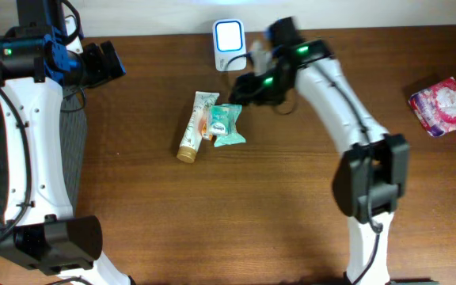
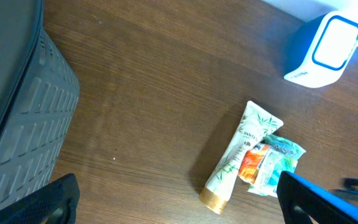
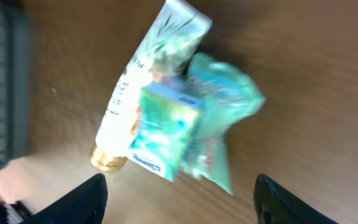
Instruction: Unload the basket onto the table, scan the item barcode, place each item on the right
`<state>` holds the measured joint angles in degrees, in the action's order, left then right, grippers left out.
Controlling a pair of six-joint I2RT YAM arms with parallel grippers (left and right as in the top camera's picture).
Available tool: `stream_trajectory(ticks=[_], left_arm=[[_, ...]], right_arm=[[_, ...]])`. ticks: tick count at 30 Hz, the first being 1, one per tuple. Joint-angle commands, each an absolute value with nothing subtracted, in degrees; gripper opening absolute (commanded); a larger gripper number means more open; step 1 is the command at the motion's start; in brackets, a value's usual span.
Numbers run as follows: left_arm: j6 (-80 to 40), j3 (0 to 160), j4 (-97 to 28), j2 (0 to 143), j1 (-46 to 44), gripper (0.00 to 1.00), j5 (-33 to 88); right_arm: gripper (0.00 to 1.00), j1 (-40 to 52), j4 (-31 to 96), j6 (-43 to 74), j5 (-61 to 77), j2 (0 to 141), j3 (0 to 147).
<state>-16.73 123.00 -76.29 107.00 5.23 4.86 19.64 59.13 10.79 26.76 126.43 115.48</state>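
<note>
Black fingers (image 3: 95, 199) of the right end effector (image 3: 179, 193) frame the bottom of its wrist view. They are spread wide with nothing between them, so it is released and hovers over the goods. Directly under it is a small teal-and-white cardboard carton (image 3: 166, 134), blurred. It rests on a crinkly teal plastic pouch (image 3: 225, 118) and touches a cream plastic tube with a gold cap (image 3: 145, 93).

This pile lies on the brown wooden worktop (image 1: 291, 206), just in front of the white-and-blue barcode scanner (image 1: 228, 36) on the robot's side. A pink-and-red wrapped packet (image 1: 444, 105) sits well off to the scanner's right.

The carton looks like the item to scan. It is probably light and fairly stiff, though it would dent under a hard squeeze. Pinching it across its narrow sides would leave the broad faces free to show the scanner. No barcode can be made out.

The pouch looks soft and slippery and would likely sag or slide in a grip. The tube is smooth and round and may roll.

Far to the scanner's left, the left end effector (image 2: 176, 186) is also released and holds nothing. Beside it stands a dark grey ribbed plastic basket (image 2: 23, 118). Only its wall and rim show, so its contents cannot be told.
</note>
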Motion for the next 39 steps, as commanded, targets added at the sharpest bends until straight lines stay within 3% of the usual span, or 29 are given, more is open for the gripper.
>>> stream_trajectory(ticks=[1,5,12,13,14,15,16,23,28,33,36,38,39], left_arm=[[-16.64,123.52,-76.18,106.74,5.43,0.99,4.64],[-16.64,123.52,-76.18,106.74,5.43,0.99,4.67],[-16.64,123.52,-76.18,106.74,5.43,0.99,4.67],[-16.64,123.52,-76.18,106.74,5.43,0.99,4.67],[-16.67,123.52,-76.18,106.74,5.43,0.99,4.67],[-16.67,123.52,-76.18,106.74,5.43,0.99,4.67],[-16.67,123.52,-76.18,106.74,5.43,0.99,4.67],[-16.67,123.52,-76.18,106.74,5.43,0.99,4.67],[-16.64,123.52,-76.18,106.74,5.43,0.99,4.67],[-16.67,123.52,-76.18,106.74,5.43,0.99,4.67],[-16.64,123.52,-76.18,106.74,5.43,0.99,4.67],[-16.64,123.52,-76.18,106.74,5.43,0.99,4.67],[-16.67,123.52,-76.18,106.74,5.43,0.99,4.67]], right_arm=[[0.66,25.65,57.3,14.06,14.87,127.35,115.28],[0.64,34.44,54.7,19.03,-7.07,128.66,115.28],[0.55,39.38,54.22,21.76,-18.33,135.24,115.28],[0.43,39.35,54.72,21.71,-19.05,135.5,115.28],[0.2,39.24,55.55,21.74,-19.88,135.5,115.28],[0.06,39.22,56.58,21.71,-20.45,135.0,115.66],[0.04,38.96,57.43,21.71,-20.4,134.61,116.25],[0.04,30.61,70.35,20.78,-11.2,127.02,124.64],[0.04,12.25,75.29,-1.06,32.95,127.13,121.23],[0.04,-2.87,72.97,-10.15,51.18,127.13,104.14],[0.19,-8.95,68.01,-10.24,55.29,127.13,92.97],[0.2,-11.57,65.1,-9.58,54.57,127.13,88.27],[0.28,-13.15,64.27,-8.56,53.17,127.13,86.65]])
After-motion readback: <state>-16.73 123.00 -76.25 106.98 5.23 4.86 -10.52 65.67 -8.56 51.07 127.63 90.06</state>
